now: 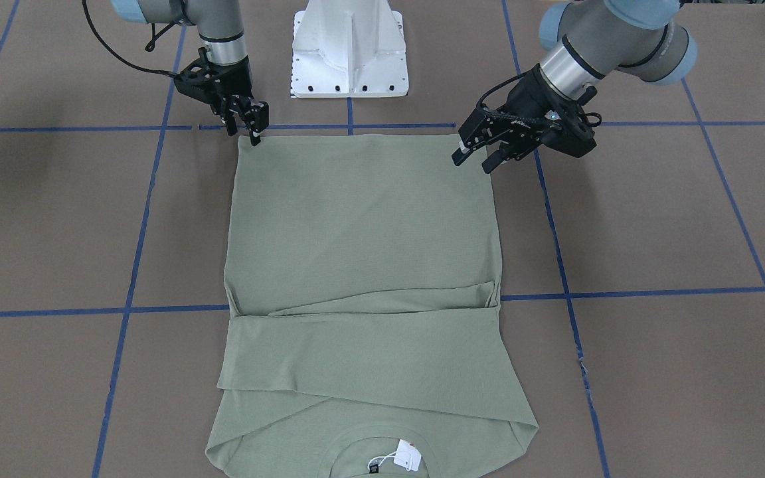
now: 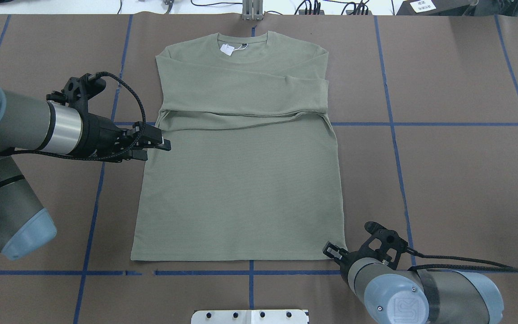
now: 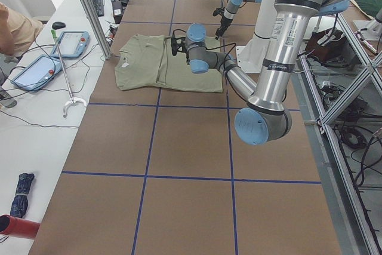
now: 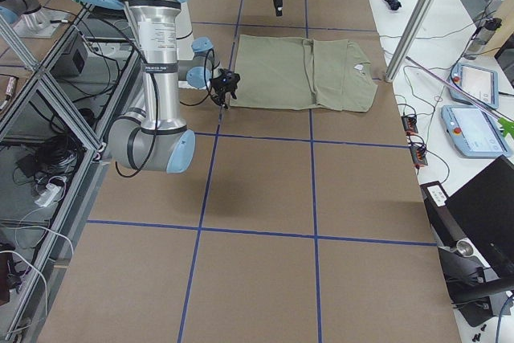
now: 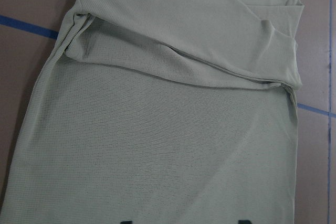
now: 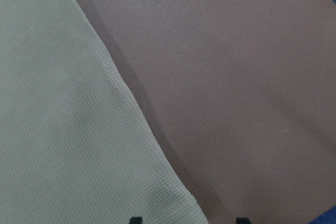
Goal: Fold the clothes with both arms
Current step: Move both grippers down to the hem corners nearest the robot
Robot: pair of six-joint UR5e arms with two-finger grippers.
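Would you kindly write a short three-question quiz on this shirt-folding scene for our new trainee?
1. True or false: both sleeves lie folded across the shirt.
2. The white hang tag is at: A the collar, B the hem, C a cuff.
3. Short answer: how do the jaws of the left gripper and the right gripper stand?
Key: 1 true; 2 A; 3 both open.
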